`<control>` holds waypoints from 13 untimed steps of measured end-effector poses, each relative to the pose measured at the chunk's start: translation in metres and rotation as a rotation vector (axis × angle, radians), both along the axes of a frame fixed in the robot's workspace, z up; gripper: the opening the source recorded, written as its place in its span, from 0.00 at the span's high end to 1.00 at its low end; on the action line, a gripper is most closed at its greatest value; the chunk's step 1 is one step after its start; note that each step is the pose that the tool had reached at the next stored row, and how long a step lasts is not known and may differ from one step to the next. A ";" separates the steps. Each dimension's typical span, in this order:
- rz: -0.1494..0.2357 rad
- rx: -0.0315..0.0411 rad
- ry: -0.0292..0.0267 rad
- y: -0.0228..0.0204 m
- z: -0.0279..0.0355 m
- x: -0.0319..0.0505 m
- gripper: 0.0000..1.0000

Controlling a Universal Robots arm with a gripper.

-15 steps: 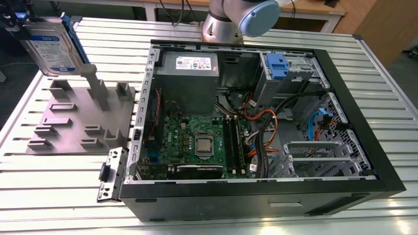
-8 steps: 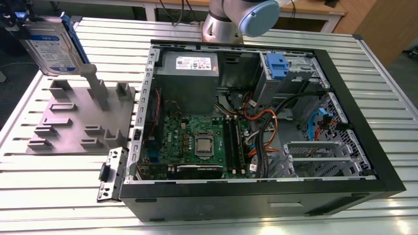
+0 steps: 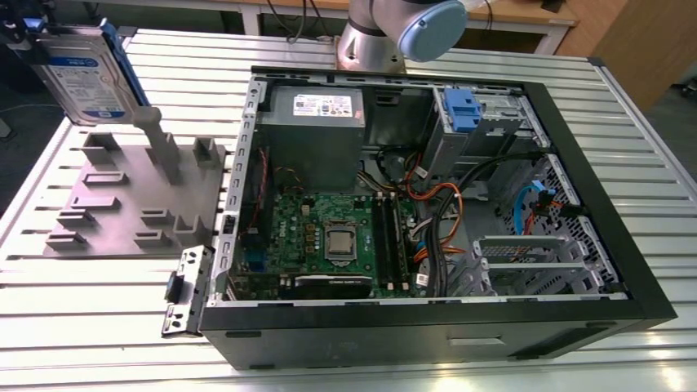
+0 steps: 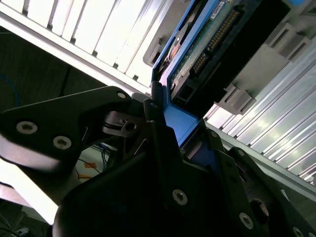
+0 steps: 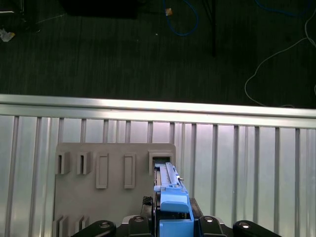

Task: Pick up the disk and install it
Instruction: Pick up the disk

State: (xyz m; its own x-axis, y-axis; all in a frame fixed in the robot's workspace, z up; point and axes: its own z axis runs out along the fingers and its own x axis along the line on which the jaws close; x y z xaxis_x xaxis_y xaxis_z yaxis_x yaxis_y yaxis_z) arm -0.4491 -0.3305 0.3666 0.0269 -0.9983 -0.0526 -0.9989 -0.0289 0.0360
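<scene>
Holding disk (image 3: 82, 77) upright, clear above rack (image 3: 114, 208)

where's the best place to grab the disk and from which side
Probably the blue carrier bracket at its upper end, coming from above. The disk hangs on edge over the grey holder, thin side up, so jaws can close across its thickness. The gripper is shut on it that way.

One of everything around the computer case (image 3: 414, 331).
One disk (image 3: 82, 75) and one grey slotted stand (image 3: 114, 208) beside it, one robot arm (image 3: 376, 37) beyond it, one slatted table (image 3: 98, 318) under it.
</scene>
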 end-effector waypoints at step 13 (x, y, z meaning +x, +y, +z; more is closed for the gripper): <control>0.000 0.0000 -0.0002 0.0000 0.0040 0.0000 0.63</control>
State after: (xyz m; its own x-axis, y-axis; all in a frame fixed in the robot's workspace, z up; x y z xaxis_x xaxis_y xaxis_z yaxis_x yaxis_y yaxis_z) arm -0.4491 -0.3305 0.3706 0.0270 -0.9983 -0.0526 -0.9989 -0.0289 0.0358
